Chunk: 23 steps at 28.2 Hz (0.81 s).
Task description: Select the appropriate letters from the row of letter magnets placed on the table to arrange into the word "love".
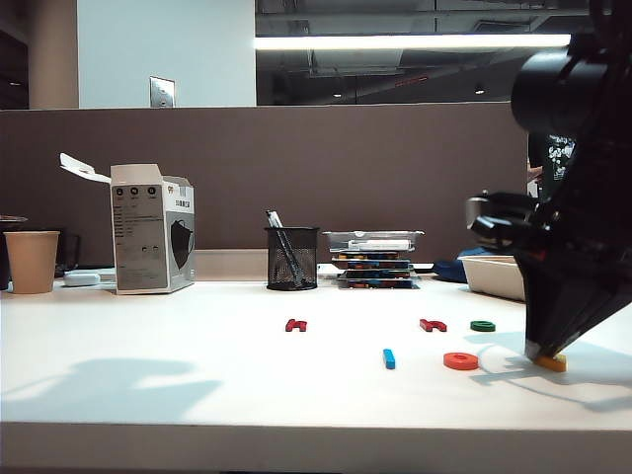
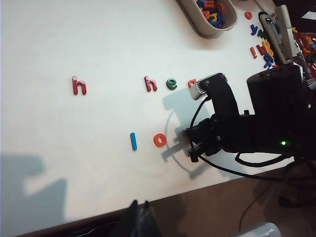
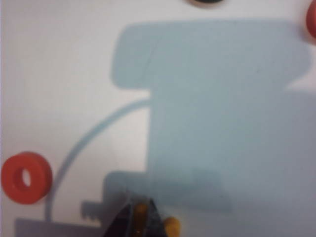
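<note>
While the right jaws (image 3: 143, 217) pinch the yellow V (image 1: 551, 362) low over the worktop (image 1: 197, 375), its slot lies just beside the orange ring (image 1: 460, 360), on the side away from the blue bar (image 1: 389, 358). Right arm is nearer. V: small, flat, mostly hidden between the fingertips. Green e (image 2: 171, 83) waits in the back row. Left jaws (image 2: 139, 210) hang off the worktop's edge; they are shut on nothing.

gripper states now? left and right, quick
Left pincer: at the table's near edge, off the letters; shut on nothing.
Right pincer: shut on the yellow letter, beside the orange ring.
</note>
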### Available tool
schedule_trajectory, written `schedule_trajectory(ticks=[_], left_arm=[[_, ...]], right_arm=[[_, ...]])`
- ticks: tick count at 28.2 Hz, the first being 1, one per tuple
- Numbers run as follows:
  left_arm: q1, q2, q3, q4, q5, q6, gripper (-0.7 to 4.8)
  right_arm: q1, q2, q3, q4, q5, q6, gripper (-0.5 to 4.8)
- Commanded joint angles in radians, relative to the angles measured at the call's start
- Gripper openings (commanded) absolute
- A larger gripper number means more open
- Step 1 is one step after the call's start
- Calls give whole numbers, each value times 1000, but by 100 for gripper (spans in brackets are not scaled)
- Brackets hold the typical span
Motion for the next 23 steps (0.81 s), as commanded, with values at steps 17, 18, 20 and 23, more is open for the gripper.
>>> schedule_trajectory(ticks=[17, 18, 20, 23], left_arm=[[-1, -3, 3, 8, -3, -2, -5], [-1, -3, 3, 8, -3, -2, -5], [-1, -3, 3, 8, -3, -2, -5], [-1, -3, 3, 8, -3, -2, -5]], right_arm=[[4, 24, 7, 3, -6, 28, 63], [4, 22, 7, 3, -22, 29, 63], [4, 19, 7, 4, -51, 30, 63], [4, 11, 10, 5, -77, 34, 63]])
